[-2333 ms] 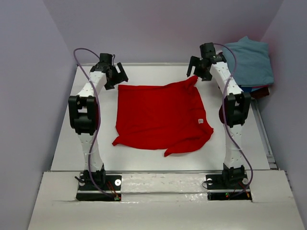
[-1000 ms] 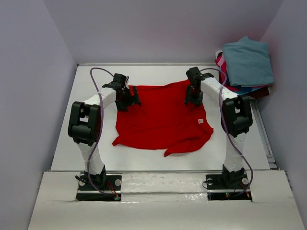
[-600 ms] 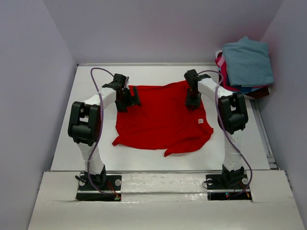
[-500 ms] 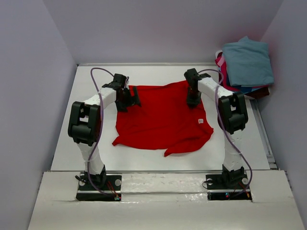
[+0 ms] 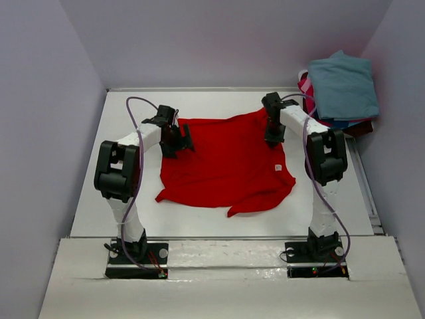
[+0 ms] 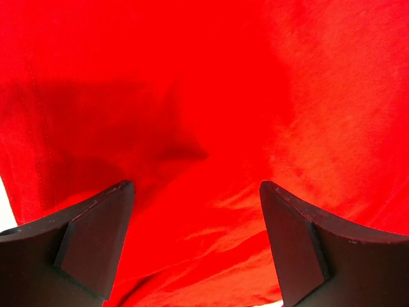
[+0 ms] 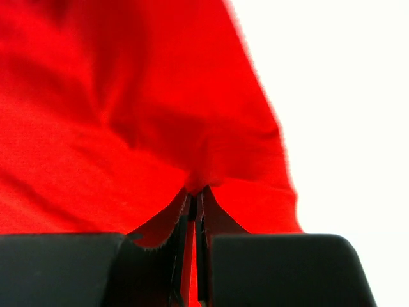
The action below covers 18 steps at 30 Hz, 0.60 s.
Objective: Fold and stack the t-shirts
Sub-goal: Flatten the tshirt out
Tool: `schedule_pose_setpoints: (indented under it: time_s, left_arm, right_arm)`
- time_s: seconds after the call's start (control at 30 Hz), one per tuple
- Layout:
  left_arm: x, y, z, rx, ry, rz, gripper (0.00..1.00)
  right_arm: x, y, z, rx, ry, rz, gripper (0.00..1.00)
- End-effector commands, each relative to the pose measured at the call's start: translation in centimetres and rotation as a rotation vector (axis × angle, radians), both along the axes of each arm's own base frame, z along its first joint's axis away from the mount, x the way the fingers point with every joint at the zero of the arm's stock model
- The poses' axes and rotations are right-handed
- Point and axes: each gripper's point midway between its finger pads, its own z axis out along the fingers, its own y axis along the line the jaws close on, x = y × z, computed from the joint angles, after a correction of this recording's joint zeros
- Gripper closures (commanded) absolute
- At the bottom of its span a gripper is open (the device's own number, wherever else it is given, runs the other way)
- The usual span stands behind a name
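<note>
A bright red t-shirt (image 5: 226, 163) lies spread flat on the white table (image 5: 93, 193). My left gripper (image 5: 175, 138) is down over the shirt's far left corner. Its jaws stand open, one on each side of a patch of red cloth (image 6: 192, 128), with nothing pinched between the fingers (image 6: 96, 243). My right gripper (image 5: 273, 135) is at the shirt's far right corner. In the right wrist view this gripper (image 7: 195, 199) is shut on a small raised pinch of the red t-shirt (image 7: 160, 115) close to its edge.
A pile of other t-shirts sits at the back right, off the table's corner: a teal-blue one (image 5: 342, 83) on top, with pink (image 5: 306, 86) and dark maroon (image 5: 362, 126) edges showing beneath. Purple walls close in the left, right and back sides.
My right gripper has closed on the shirt's far right corner and shifted slightly to the right. The left gripper has come down over the far left corner, its jaws a little narrower.
</note>
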Motion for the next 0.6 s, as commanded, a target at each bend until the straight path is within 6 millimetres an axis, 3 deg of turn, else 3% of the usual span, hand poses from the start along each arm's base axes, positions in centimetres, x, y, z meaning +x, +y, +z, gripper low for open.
schedule_pose_setpoints:
  time_s: [0.0,0.2,0.57]
  left_arm:
    - [-0.5,0.0,0.8,-0.018,-0.01,0.0,0.09]
    - [-1.0,0.8,0.7,-0.021,-0.002,0.015,0.1]
    - [-1.9,3.9,0.5,-0.002,0.012,0.065,0.11]
  right_arm:
    - [1.2,-3.8,5.0,-0.014,-0.111,-0.099,0.93]
    - [2.2,-7.4,6.7,-0.045,-0.141,-0.152,0.93]
    - [4.4,-10.4,6.0,-0.126,-0.117,-0.156,0.93]
